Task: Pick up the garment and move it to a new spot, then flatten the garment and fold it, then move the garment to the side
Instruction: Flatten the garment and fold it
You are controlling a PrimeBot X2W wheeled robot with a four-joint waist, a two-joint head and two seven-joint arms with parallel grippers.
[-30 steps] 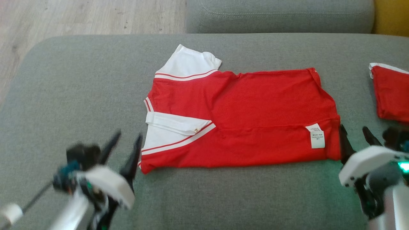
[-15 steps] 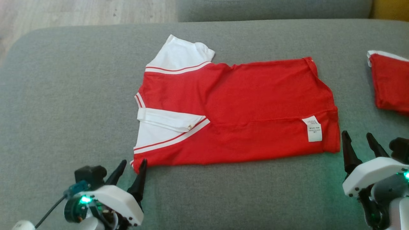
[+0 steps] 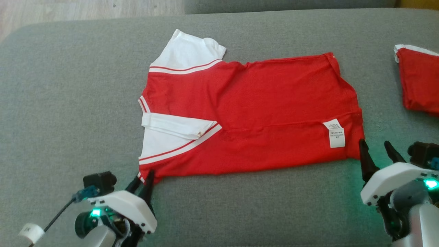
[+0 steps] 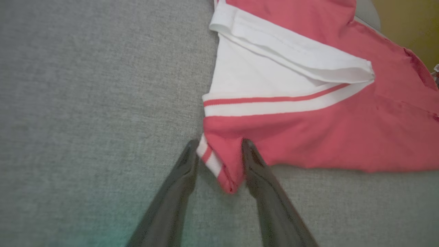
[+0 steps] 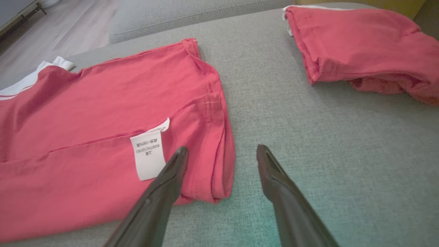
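Observation:
A red shirt (image 3: 267, 109) with white sleeves and collar lies flat on the grey sofa seat (image 3: 68, 103), folded lengthwise, its white care label (image 3: 334, 133) facing up near the right end. My left gripper (image 3: 143, 177) is at the shirt's near left corner. In the left wrist view the striped corner (image 4: 219, 168) sits between the fingers of that gripper (image 4: 219, 145), which stand narrowly apart. My right gripper (image 3: 374, 144) is open at the near right corner. In the right wrist view that gripper (image 5: 223, 150) straddles the hem edge (image 5: 219, 147), left finger over cloth, right finger over sofa.
A second red garment (image 3: 420, 82), folded, lies on the seat at the far right, also visible in the right wrist view (image 5: 360, 44). The sofa's back cushion (image 5: 188, 13) runs behind the shirt. Wood floor (image 3: 68, 10) lies beyond the seat's left end.
The head camera has tilted, shifting the scene up. My left gripper has reached the shirt's near left corner and its fingers have narrowed around it. The right gripper has edged onto the right hem.

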